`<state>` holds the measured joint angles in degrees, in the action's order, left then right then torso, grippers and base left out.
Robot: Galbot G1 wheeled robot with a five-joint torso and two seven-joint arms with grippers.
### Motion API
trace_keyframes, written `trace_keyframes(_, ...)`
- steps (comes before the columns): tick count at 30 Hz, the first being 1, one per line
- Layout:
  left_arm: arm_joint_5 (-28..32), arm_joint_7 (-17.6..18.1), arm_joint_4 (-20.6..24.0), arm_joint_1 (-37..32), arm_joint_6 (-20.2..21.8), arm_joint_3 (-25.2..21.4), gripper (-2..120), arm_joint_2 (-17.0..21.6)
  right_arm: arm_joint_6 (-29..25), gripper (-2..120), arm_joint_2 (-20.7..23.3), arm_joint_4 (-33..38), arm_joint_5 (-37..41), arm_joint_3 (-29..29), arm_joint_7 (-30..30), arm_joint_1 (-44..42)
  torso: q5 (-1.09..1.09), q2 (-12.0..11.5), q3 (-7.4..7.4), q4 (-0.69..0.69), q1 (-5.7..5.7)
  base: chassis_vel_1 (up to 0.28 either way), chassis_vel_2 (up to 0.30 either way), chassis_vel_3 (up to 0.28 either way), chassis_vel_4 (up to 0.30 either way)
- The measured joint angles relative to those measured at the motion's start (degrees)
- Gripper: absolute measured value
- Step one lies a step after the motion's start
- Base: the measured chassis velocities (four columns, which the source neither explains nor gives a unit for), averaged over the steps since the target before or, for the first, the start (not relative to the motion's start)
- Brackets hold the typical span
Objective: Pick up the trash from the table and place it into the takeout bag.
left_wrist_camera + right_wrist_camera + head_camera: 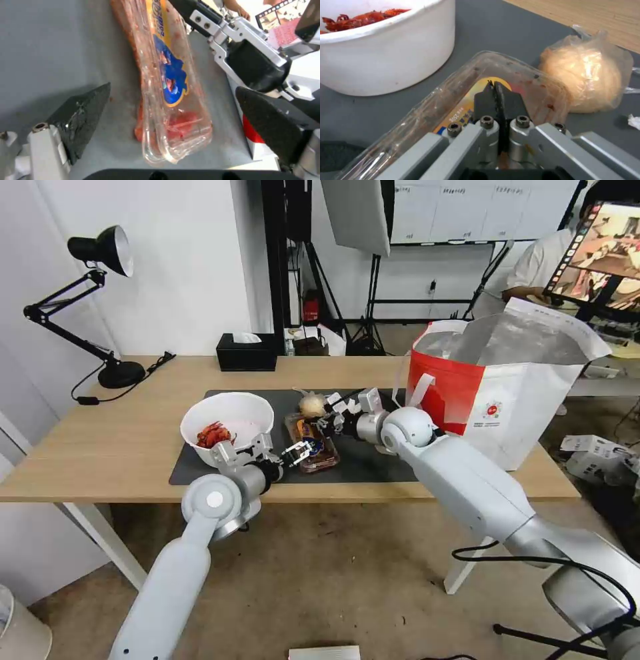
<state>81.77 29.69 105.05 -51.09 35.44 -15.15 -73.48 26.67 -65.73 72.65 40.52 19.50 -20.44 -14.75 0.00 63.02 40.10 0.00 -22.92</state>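
Right gripper (pixel 495 86) jaws pinch crinkly clear tray (pixel 460 105); left gripper (pixel 173 110) jaws gape.

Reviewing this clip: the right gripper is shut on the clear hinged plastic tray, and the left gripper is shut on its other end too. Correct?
Half right. The right gripper is shut on the clear hinged plastic tray, as the right wrist view shows. The left gripper is not: the left wrist view shows its jaws wide open, one on each side of the tray's near end on the dark grey mat, not touching it.
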Motion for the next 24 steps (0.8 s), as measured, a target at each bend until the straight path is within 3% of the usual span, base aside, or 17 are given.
trace_keyframes(6,0.3,0.66,-0.16,0.11,-0.01,0.16,98,-0.2,-0.01,0,-0.28,-0.3,0.01,0.06,0.11,-0.04,0.0,0.0,0.0,0.0,0.0,0.0,0.0,0.0,0.0)
trace_keyframes(13,-0.07,0.27,-0.66,0.49,-0.19,0.35,69,-0.63,-0.19,0,-0.73,-1.05,0.16,-0.01,0.46,0.01,0.0,0.0,0.0,0.0,0.0,0.0,0.0,0.0,0.0)
trace_keyframes(22,-1.1,-0.2,-0.14,0.0,-0.05,0.65,41,-0.5,-0.13,0,-0.72,-0.33,0.79,0.0,1.24,0.01,0.0,0.0,0.0,0.0,0.0,0.0,0.0,0.0,0.0)
trace_keyframes(24,-1.09,-0.31,0.1,-0.35,-0.01,0.61,30,-0.38,-0.07,0,-0.63,-0.09,1.09,0.0,1.46,-0.04,0.0,0.0,0.0,0.0,0.0,0.0,0.0,0.0,0.0)
